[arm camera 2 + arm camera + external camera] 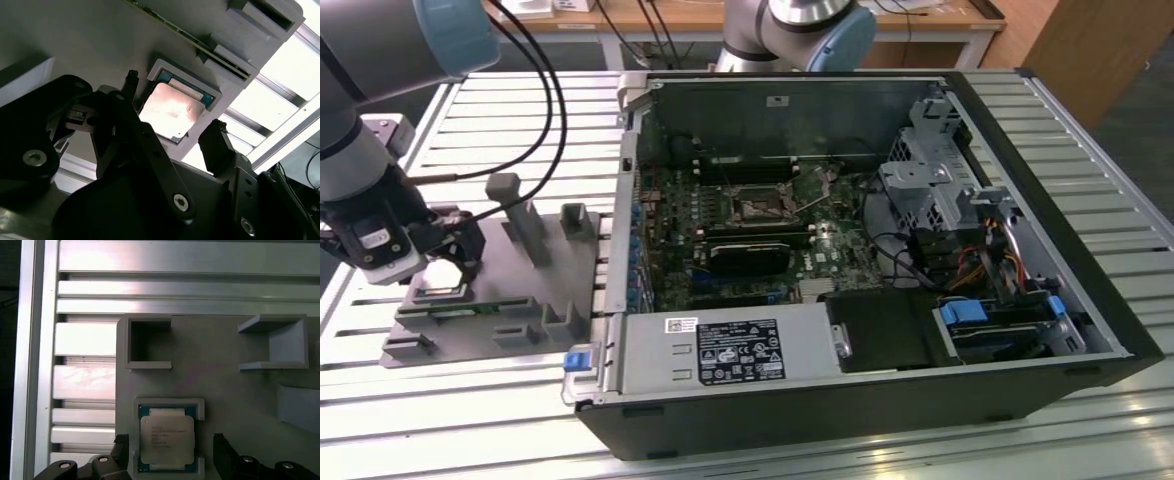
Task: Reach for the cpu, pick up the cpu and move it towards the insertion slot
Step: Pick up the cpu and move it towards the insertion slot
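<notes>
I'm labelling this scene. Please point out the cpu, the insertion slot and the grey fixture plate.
cpu (166, 439): first wrist view, centre of its metal lid.
insertion slot (758, 206): exterior view, its dark centre.
grey fixture plate (220, 385): first wrist view, bare flat surface.

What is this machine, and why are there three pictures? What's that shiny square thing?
It is a robot arm with a gripper, a sort of two-fingered hand. The exterior view comes from a camera standing away from the arm. The two wrist views come from cameras riding on the arm, looking past its black fingers. The shiny square is the cpu, a computer chip. It lies in a pocket of a grey holder on a table of metal slats. The gripper is open, with one finger on each side of the chip, so nothing is held yet. Beside the holder lies an open computer case. The insertion slot is the square socket on the board inside.
</notes>
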You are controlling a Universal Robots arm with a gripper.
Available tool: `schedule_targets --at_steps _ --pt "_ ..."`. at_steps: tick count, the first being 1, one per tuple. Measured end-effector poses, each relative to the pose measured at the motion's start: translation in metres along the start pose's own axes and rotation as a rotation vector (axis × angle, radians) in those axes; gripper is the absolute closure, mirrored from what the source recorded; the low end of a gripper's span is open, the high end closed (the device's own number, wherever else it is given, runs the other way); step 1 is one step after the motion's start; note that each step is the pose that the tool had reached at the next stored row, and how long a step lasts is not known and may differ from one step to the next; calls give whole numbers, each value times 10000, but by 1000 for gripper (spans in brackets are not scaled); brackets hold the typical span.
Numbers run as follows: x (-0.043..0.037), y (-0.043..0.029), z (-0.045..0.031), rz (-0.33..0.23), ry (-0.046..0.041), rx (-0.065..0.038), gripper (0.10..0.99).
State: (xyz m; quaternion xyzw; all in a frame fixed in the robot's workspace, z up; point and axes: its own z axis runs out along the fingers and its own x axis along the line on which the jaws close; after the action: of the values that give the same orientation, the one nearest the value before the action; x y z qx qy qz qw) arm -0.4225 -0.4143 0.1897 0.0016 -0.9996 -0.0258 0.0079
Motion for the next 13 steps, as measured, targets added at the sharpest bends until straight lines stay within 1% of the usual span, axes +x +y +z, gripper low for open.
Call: schedule_targets --at_steps 3,4,13 --pt "7 3 11 -6 1 -2 337" --pt "10 4 12 -12 2 -4 408" --pt "16 28 41 -92 6 -8 408"
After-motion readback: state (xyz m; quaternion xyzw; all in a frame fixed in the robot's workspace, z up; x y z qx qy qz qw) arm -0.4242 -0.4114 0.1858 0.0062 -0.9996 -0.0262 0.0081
